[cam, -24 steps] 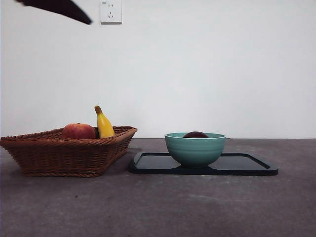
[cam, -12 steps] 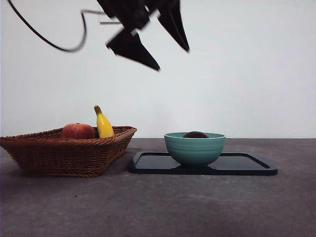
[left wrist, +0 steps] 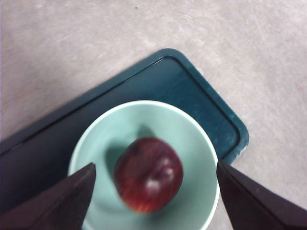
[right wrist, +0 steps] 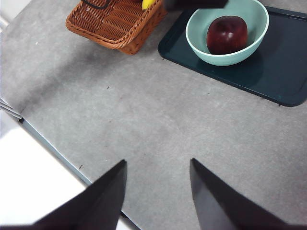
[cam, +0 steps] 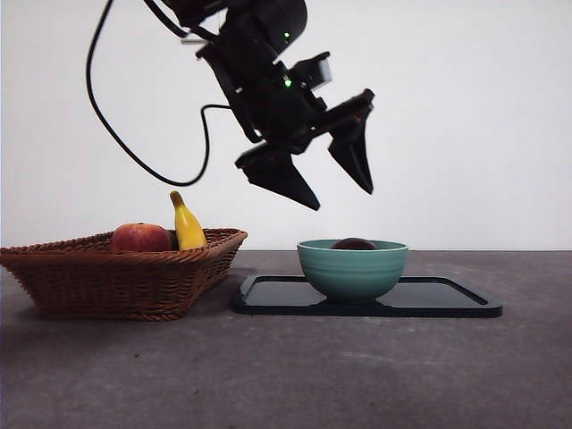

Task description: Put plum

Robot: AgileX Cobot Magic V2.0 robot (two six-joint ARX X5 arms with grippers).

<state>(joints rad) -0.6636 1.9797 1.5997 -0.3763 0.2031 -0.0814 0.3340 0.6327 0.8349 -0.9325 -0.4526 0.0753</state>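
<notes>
The left gripper (cam: 344, 198) has come down from the top of the front view over the last second, from a mere dark tip at the upper corner to a full arm hanging just above the bowl (cam: 353, 268); its jaws stand wide apart and hold nothing; in the left wrist view they frame the bowl (left wrist: 144, 167) on either side, with the plum (left wrist: 148, 174) lying inside it, between them.

The plum (cam: 354, 244) has not moved; from the front only its dark crown shows over the bowl's rim, and the bowl sits on the dark tray (cam: 447, 299).

The basket (cam: 125, 273) lies at 9 o'clock from the bowl, well apart from the tray's contents, holding the red-orange fruit (cam: 141, 238) and the banana (cam: 187, 225).

The right gripper (right wrist: 158, 165) waits high over bare table, jaws open and empty, with the plum (right wrist: 227, 34) far off at its 1 o'clock.

My judgement: the descent marks the approach to a grasp; the gripper is roughly centred, so a further drop and a closing seem to be what remains before lifting; the bowl's rim may crowd the jaws, and the glossy round skin could slip.
</notes>
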